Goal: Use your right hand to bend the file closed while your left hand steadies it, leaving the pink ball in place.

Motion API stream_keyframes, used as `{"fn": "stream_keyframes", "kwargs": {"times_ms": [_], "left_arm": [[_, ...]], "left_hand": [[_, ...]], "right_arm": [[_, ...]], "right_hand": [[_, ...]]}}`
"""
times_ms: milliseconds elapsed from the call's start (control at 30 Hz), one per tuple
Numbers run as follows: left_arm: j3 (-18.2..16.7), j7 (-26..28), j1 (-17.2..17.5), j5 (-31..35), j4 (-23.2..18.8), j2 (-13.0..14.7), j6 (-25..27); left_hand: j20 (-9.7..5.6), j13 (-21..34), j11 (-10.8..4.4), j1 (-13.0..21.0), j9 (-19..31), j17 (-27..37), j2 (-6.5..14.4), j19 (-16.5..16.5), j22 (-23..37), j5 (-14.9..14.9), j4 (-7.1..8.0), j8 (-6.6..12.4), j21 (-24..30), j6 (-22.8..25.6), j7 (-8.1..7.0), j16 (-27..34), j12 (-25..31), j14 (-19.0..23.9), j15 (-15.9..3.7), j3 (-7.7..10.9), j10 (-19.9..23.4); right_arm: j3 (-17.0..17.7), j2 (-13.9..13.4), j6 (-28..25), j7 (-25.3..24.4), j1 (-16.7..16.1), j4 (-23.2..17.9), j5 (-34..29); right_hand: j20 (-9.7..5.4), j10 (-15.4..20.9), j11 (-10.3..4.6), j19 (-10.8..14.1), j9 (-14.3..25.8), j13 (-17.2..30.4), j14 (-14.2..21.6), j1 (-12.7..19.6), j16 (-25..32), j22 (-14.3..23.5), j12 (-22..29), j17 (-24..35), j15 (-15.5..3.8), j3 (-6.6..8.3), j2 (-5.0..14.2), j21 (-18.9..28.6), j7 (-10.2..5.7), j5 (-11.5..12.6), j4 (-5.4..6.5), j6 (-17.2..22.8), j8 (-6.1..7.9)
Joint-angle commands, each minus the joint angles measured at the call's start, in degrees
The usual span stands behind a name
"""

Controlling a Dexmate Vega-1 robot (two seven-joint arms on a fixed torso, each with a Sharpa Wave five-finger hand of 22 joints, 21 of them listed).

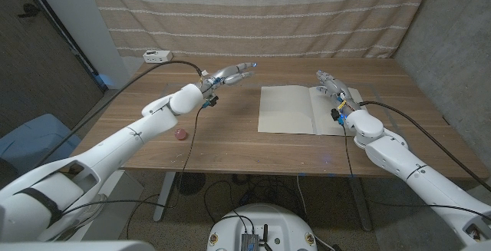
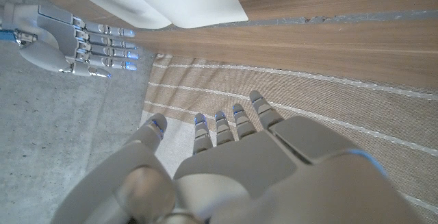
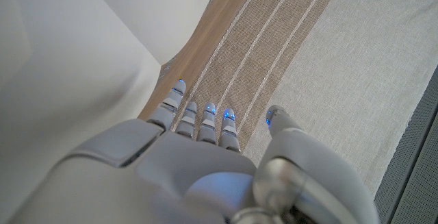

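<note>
The pale beige paper file point(image 1: 298, 110) lies spread open on the brown wooden table point(image 1: 230, 140), right of the middle of the head view, its fold running up and down the frame. In the left wrist view its white edge point(image 2: 171, 1) shows along the upper part of the picture.

The right hand point(image 1: 331, 86) sits over the file's right leaf, at the upper right corner of the sheet, fingers straight and apart, gripping nothing; whether it touches the paper is hard to tell from the head view. The right wrist view shows the same hand point(image 3: 212, 155) with fingers point(image 3: 207, 121) stretched out beside the white sheet.

The left hand point(image 1: 229, 74) hangs above the table to the upper left of the file, well apart from it, fingers extended and spread, holding nothing. In its own wrist view the hand point(image 2: 260, 169) is likewise open.

The small pink ball point(image 1: 181, 133) rests on the table in the left half of the head view, beside the left forearm and well away from the file.

A white power strip point(image 1: 157, 54) lies at the table's upper left corner, before a striped beige curtain point(image 1: 253, 13).
</note>
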Motion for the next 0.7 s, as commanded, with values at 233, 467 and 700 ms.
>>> {"fn": "stream_keyframes", "kwargs": {"times_ms": [233,467,700], "left_arm": [[4.92,-8.95,-5.22,5.5,0.95,-1.22,-0.41],[5.73,-10.41,-5.72,6.58,0.84,-1.44,-0.29],[6.28,-11.17,-6.0,7.59,1.01,-1.46,-0.41]], "left_hand": [[-0.49,0.18,-0.1,0.69,0.16,0.06,-0.18,-0.74,0.26,-0.29,-0.38,0.21,-0.45,0.86,-0.41,-0.54,-0.3,-1.35,-0.8,0.1,0.44],[-0.43,0.19,-0.14,0.65,0.17,0.06,-0.3,-0.74,0.26,-0.29,-0.47,0.25,-0.47,1.34,-0.42,-0.4,-0.36,-1.16,-0.78,0.06,0.62],[-0.49,0.2,-0.28,0.65,0.2,0.11,0.53,-0.35,0.29,-0.17,-0.21,0.11,-0.33,1.4,-0.44,-0.25,-0.5,-0.89,-0.83,0.43,0.65]], "right_arm": [[-0.13,-0.67,-1.08,-1.18,1.24,-0.97,-2.67],[-0.12,-0.85,-1.06,-1.6,1.16,-1.5,-3.49],[0.05,-1.02,-1.58,-2.41,0.95,-2.63,-4.21]], "right_hand": [[-0.31,0.96,-0.09,0.58,0.1,0.32,0.46,0.84,0.5,0.28,0.08,0.33,-0.26,0.77,-0.11,0.32,-0.07,-0.15,-0.17,0.53,0.05],[-0.32,0.96,-0.22,0.63,0.11,0.33,0.52,1.0,0.53,0.28,0.01,0.38,-0.3,0.95,-0.1,0.32,-0.06,-0.2,-0.18,0.63,0.01],[-0.32,1.04,-0.17,0.73,0.11,0.33,0.54,1.14,0.54,0.28,-0.03,0.43,-0.3,1.11,-0.14,0.33,-0.02,-0.25,-0.2,0.75,-0.02]]}}
